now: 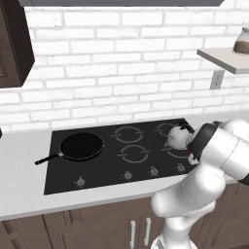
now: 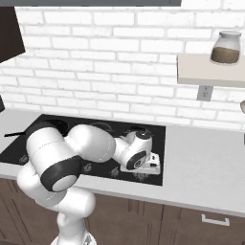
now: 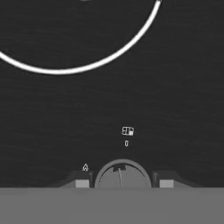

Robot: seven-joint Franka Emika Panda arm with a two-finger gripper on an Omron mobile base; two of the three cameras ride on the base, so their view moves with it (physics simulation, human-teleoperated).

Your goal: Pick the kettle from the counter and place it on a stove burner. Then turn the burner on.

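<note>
White kettle [image 1: 178,136] already sits on the right front stove burner [image 1: 171,132] of the black cooktop [image 1: 63,175], off the desk [image 1: 19,165], so placing looks done. Left: turning the burner on. Gripper [image 3: 122,183] hangs low over the front knob row, a round knob [image 3: 122,176] between the 2 fingertips [image 3: 82,183]. Jaws part open either side of it, gripping nothing; contact with the knob can't be told
</note>
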